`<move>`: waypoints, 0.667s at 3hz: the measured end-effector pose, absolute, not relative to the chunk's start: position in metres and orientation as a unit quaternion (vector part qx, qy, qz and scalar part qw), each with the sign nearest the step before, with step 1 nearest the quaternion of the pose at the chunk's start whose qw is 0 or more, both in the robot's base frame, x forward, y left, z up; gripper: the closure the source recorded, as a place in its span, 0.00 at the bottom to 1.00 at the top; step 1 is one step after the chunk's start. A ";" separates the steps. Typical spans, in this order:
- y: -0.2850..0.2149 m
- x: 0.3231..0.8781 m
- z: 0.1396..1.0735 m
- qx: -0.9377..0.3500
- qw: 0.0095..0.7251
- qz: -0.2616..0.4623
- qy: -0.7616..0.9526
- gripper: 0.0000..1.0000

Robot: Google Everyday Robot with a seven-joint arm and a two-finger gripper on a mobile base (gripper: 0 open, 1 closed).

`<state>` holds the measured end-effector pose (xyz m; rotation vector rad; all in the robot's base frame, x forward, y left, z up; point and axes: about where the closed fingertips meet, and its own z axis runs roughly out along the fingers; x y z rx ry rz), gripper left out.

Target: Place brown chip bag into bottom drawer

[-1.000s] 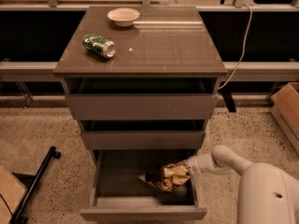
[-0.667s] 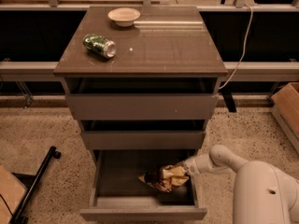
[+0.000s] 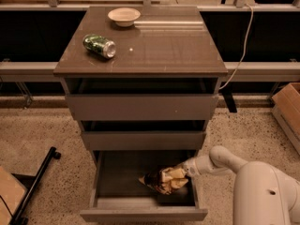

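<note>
The bottom drawer (image 3: 143, 214) of the cabinet stands pulled out and open. The brown chip bag (image 3: 164, 180) lies inside it at the right, dark brown with cream and yellowish parts. My gripper (image 3: 184, 171) reaches into the drawer from the right, over the drawer's right wall, and meets the bag's right end. The white arm (image 3: 220, 159) runs from it to the lower right.
A green can (image 3: 99, 45) lies on its side on the cabinet top (image 3: 164, 46), and a small white bowl (image 3: 123, 16) sits at the back. The two upper drawers (image 3: 140, 107) are slightly open. A cardboard box (image 3: 288, 111) is at right, a black bar (image 3: 35, 184) at lower left.
The arm and gripper have stayed at the bag inside the drawer, shifting only slightly. The bag is now being let go as the gripper opens.
</note>
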<state>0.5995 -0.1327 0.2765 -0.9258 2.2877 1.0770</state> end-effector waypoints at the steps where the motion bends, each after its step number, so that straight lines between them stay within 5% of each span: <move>1: -0.130 0.598 0.275 -0.336 0.221 0.392 0.828 0.06; 2: -0.129 0.598 0.274 -0.336 0.220 0.393 0.827 0.00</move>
